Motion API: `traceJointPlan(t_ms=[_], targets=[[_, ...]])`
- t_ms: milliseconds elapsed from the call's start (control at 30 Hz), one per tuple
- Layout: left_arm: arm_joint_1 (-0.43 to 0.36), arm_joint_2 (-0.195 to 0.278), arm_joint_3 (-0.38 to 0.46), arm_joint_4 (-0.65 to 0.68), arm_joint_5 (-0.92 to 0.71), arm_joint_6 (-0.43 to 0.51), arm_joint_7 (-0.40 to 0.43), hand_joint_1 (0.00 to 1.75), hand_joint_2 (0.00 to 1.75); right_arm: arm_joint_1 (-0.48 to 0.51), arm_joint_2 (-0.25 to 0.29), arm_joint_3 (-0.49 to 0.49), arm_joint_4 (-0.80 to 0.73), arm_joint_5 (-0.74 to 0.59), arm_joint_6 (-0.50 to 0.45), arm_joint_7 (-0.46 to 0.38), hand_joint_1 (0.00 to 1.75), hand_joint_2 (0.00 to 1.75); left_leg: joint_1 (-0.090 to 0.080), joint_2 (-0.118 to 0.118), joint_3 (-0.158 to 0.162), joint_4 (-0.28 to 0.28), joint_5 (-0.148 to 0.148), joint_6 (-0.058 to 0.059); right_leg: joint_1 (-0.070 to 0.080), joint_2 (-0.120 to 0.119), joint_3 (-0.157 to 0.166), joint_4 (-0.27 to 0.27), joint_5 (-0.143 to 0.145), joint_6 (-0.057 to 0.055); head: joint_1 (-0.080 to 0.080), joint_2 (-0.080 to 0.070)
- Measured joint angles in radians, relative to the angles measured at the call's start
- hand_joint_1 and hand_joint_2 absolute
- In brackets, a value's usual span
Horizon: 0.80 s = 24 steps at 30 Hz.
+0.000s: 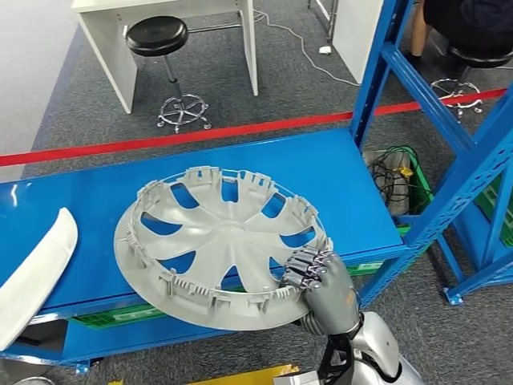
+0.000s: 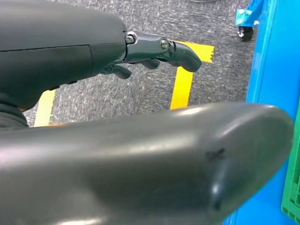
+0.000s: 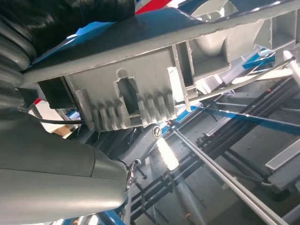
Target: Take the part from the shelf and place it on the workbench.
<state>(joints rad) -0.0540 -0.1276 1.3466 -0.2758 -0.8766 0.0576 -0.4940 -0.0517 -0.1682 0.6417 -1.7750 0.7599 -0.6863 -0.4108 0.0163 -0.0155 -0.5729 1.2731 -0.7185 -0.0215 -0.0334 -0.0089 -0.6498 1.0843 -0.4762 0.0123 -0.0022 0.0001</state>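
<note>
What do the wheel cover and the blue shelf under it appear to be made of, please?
The wheel cover, gripped at its rim by the right robot hand, looks like moulded plastic with a matte silver-grey finish: thin spokes, and clip tabs and ribs moulded along the rim. The blue shelf looks like painted sheet metal: flat, smooth, glossy, on perforated blue steel uprights.

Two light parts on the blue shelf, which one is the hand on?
The round grey wheel cover: the right hand grips its near rim. The long white curved panel at the shelf's left end lies untouched.
</note>
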Motion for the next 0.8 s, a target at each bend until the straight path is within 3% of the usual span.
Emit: traceJointPlan(t_ms=[33,67,133,200,333,400,467,500,533,567,600,633,700,733,800], targets=[[0.0,0.0,0.0,0.0,0.0,0.0,0.0,0.0,0.0,0.0,0.0,0.0,0.0,0.0,0.0,0.0,1.75,1.75,0.0,0.0,-0.014,0.027,0.0,0.002,0.001,-0.003,-0.001,0.0,0.001,-0.002,0.0,0.0],[0.001,0.0,0.0,0.0,0.0,0.0,0.0,0.0,0.0,0.0,0.0,0.001,0.0,0.0,0.0,0.001,1.75,1.75,0.0,0.0,-0.011,0.017,0.02,0.005,0.002,-0.006,-0.002,0.0,0.003,-0.003,0.0,0.0],[0.001,0.0,0.0,0.0,0.0,0.0,0.0,0.0,0.0,0.0,0.0,0.002,0.0,0.0,0.0,0.001,1.75,1.75,-0.001,0.001,0.039,-0.097,0.096,0.015,0.003,-0.008,-0.004,-0.001,0.008,-0.002,0.0,0.0],[0.0,0.001,0.0,0.0,0.0,0.0,0.0,0.0,0.0,-0.001,0.0,0.002,0.0,0.0,0.0,0.001,1.75,1.75,-0.006,0.002,0.085,-0.209,0.144,0.021,0.005,-0.009,-0.007,-0.002,0.017,0.007,0.0,0.0],[0.002,0.0,0.001,0.0,0.0,0.001,0.0,0.0,0.0,0.0,0.0,0.003,0.0,0.0,0.0,0.002,1.75,1.75,-0.012,0.003,0.077,-0.245,0.167,0.031,0.004,-0.01,-0.016,-0.017,0.042,0.037,0.001,0.0],[0.002,-0.001,0.001,0.0,-0.001,0.001,0.0,0.0,0.0,0.0,-0.001,0.004,0.0,0.0,0.0,0.002,1.75,1.75,-0.01,0.005,0.064,-0.252,0.188,0.045,0.004,-0.004,-0.035,0.017,0.0,0.045,0.004,0.0],[0.001,-0.001,0.001,0.0,-0.001,0.001,0.0,0.0,0.0,0.0,-0.002,0.004,0.0,0.0,0.0,0.002,1.75,1.75,-0.013,0.006,0.045,-0.253,0.206,0.057,0.006,0.002,-0.069,0.123,-0.087,0.046,0.006,0.0],[0.001,-0.001,0.001,0.0,-0.002,0.001,0.001,0.0,0.0,0.001,-0.003,0.004,0.0,0.0,0.0,0.002,1.75,1.75,-0.018,0.007,0.034,-0.253,0.213,0.061,0.008,0.004,-0.083,0.183,-0.118,0.045,0.007,0.0],[0.002,-0.001,0.001,0.0,-0.002,0.001,0.002,0.0,0.0,0.001,-0.004,0.004,0.0,0.0,0.0,0.003,1.75,1.75,-0.022,0.007,0.025,-0.252,0.22,0.063,0.01,0.005,-0.087,0.224,-0.132,0.043,0.007,0.0],[0.002,-0.001,0.001,0.0,-0.002,0.001,0.002,0.0,0.0,0.002,-0.004,0.004,0.0,0.0,0.0,0.003,1.75,1.75,-0.027,0.006,0.016,-0.252,0.226,0.065,0.014,0.005,-0.074,0.231,-0.127,0.039,0.007,0.0],[0.002,-0.002,0.001,0.0,-0.002,0.001,0.003,0.0,0.0,0.002,-0.005,0.004,0.0,0.0,0.0,0.004,1.75,1.75,-0.031,0.006,0.009,-0.252,0.232,0.066,0.018,0.005,-0.042,0.2,-0.106,0.032,0.007,0.0],[0.002,-0.002,0.001,0.0,-0.003,0.001,0.003,0.0,0.0,0.002,-0.005,0.004,0.0,0.0,0.0,0.004,1.75,1.75,-0.034,0.006,0.004,-0.251,0.237,0.066,0.024,0.006,0.005,0.137,-0.081,0.024,0.007,0.0],[0.001,-0.003,0.001,0.0,-0.003,0.001,0.003,0.0,0.0,0.001,-0.005,0.003,-0.002,0.001,0.0,0.005,1.75,1.75,-0.04,0.005,-0.003,-0.25,0.246,0.063,0.032,0.009,0.103,-0.001,-0.058,0.006,0.006,0.0],[0.001,-0.004,0.001,0.0,-0.003,0.001,0.004,0.0,0.0,0.0,-0.005,0.003,-0.003,0.001,0.0,0.005,1.75,1.75,-0.041,0.005,-0.006,-0.248,0.251,0.06,0.035,0.01,0.129,-0.042,-0.058,0.001,0.006,0.0],[0.001,-0.004,0.001,0.0,-0.003,0.0,0.005,0.0,0.0,0.001,-0.005,0.002,-0.005,0.001,0.0,0.005,1.75,1.75,-0.041,0.005,-0.012,-0.246,0.263,0.051,0.035,0.009,0.134,-0.066,-0.055,-0.005,0.006,0.0]])
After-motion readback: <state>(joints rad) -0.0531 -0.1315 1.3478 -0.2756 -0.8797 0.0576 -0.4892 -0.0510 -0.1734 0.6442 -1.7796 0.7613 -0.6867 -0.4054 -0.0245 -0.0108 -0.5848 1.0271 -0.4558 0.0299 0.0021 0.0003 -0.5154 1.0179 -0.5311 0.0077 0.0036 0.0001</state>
